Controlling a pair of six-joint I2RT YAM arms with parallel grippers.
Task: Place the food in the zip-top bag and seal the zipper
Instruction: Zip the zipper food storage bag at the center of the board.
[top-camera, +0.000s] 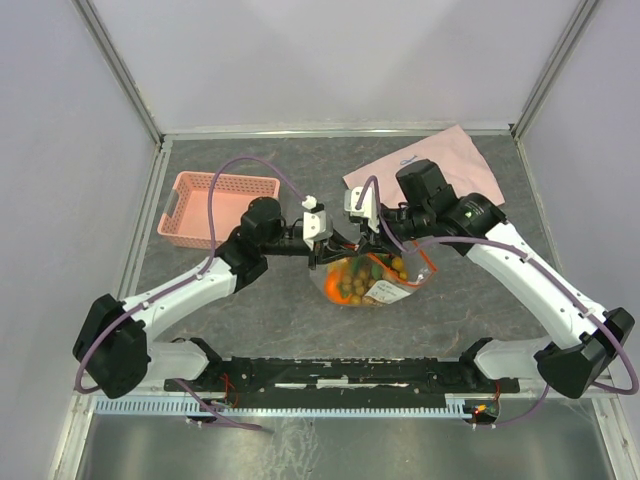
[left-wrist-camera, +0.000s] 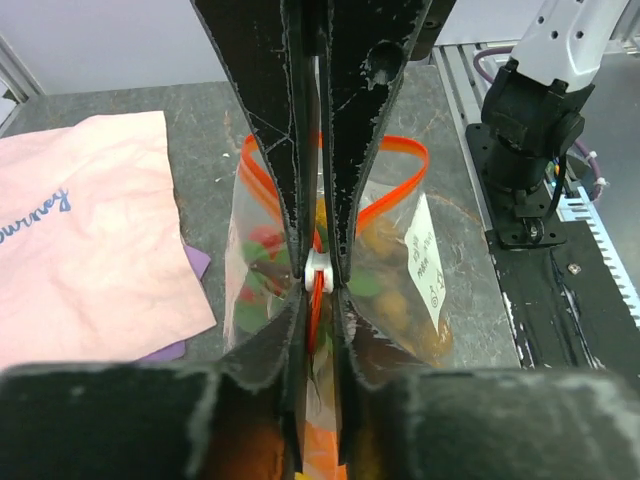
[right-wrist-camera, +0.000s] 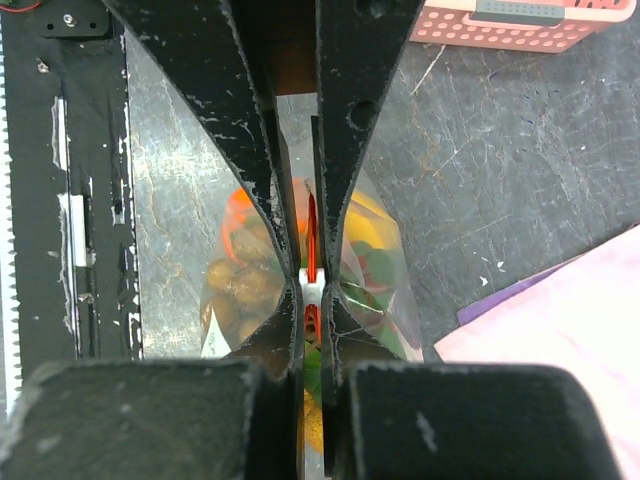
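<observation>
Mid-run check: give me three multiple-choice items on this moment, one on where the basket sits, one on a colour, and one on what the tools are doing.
1. Seen from above, where is the pink plastic basket relative to the clear plastic zip-top bag?
A. on the robot's left and farther back
B. on the robot's right
C. under the bag

2. What colour is the zipper strip along the bag's mouth?
A. blue
B. orange-red
C. green

3. What state are the left tool and right tool in?
A. both open
B. only the left shut
C. both shut on the zipper strip

Answers:
1 A, the top view shows the basket left of the bag and beyond it.
2 B, both wrist views show the strip orange-red.
3 C, each wrist view shows the fingers pinched together on the strip.
</observation>
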